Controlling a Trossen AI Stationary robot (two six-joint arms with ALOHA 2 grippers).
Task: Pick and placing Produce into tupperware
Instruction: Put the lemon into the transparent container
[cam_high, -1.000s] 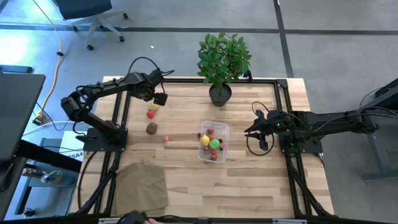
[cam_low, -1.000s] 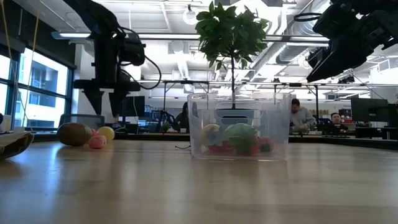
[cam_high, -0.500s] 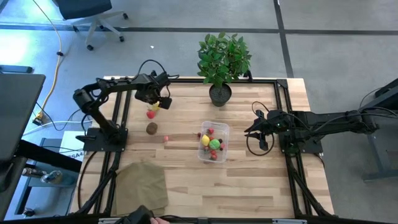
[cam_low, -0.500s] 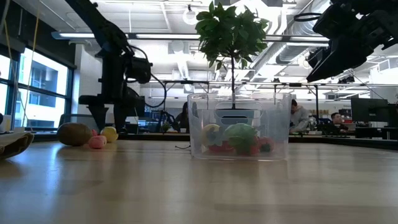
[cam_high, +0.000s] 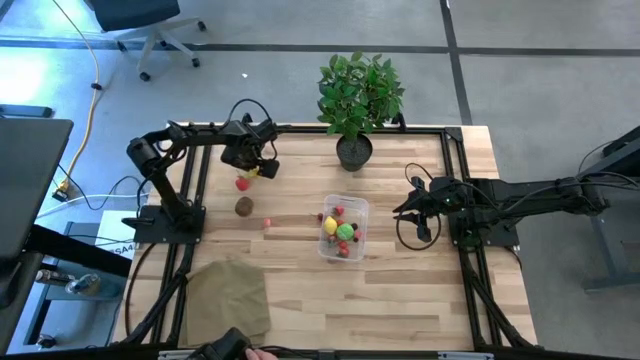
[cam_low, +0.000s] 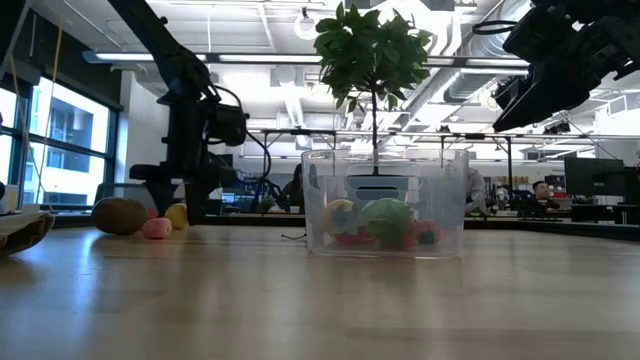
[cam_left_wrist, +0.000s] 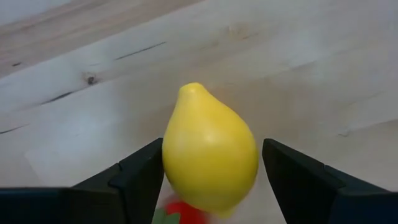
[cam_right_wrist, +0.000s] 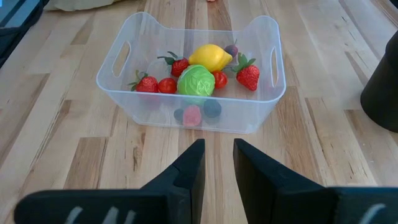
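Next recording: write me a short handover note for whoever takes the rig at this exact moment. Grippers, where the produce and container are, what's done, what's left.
Left gripper: open, low over the table's far left part, fingers on either side of a yellow lemon, one finger touching it, the other apart; not gripped yet.
Right gripper: waiting, fingers nearly together, empty, facing the clear container from the right.
Done: the container, mid-table, already holds strawberries, a second lemon, a green cabbage and a few small pieces.
Left: the lemon at the left gripper, a red piece beside it, a brown fruit and a small pink piece, all loose on the table left of the container.
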